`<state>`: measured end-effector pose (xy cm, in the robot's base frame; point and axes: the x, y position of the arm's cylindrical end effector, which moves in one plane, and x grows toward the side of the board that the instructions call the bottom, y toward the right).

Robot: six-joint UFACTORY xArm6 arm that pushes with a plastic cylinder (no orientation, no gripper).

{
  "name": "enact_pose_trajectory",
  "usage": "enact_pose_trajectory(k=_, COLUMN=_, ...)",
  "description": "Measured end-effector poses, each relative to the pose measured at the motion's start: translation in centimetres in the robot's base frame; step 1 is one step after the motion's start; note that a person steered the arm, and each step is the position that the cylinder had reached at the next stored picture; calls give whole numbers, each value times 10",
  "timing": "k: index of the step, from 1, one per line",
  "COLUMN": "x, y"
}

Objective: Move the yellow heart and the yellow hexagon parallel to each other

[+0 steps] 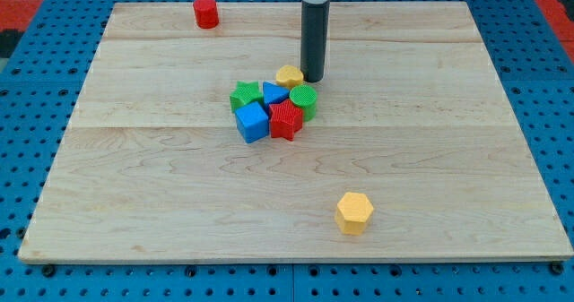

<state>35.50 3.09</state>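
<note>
Planks of pale wood make up the table (179, 203), a light board with visible grain that rests on a blue perforated base showing along every edge, with red patches at the view's top corners. The tool is a plain dark rod with nothing to open or close; its tip (313, 78) touches the yellow heart (289, 75) on that block's right. Just below sits a tight cluster: green star (243, 97), blue triangular block (274, 93), green round block (304, 99), blue cube (253, 122), red star (286, 121). The yellow hexagon (354, 212) lies well apart, toward the view's bottom. A red cylinder (206, 12) stands near the top left.
</note>
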Motion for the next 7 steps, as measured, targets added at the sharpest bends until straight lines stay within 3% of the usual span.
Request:
enact_pose_trajectory(k=2, x=20, y=-2)
enact_pose_trajectory(k=3, x=20, y=59)
enact_pose_trajectory(k=4, x=77, y=157)
enact_pose_trajectory(k=5, x=205, y=139)
enact_pose_trajectory(k=6, x=234, y=42)
enact_pose_trajectory(k=7, x=211, y=-37)
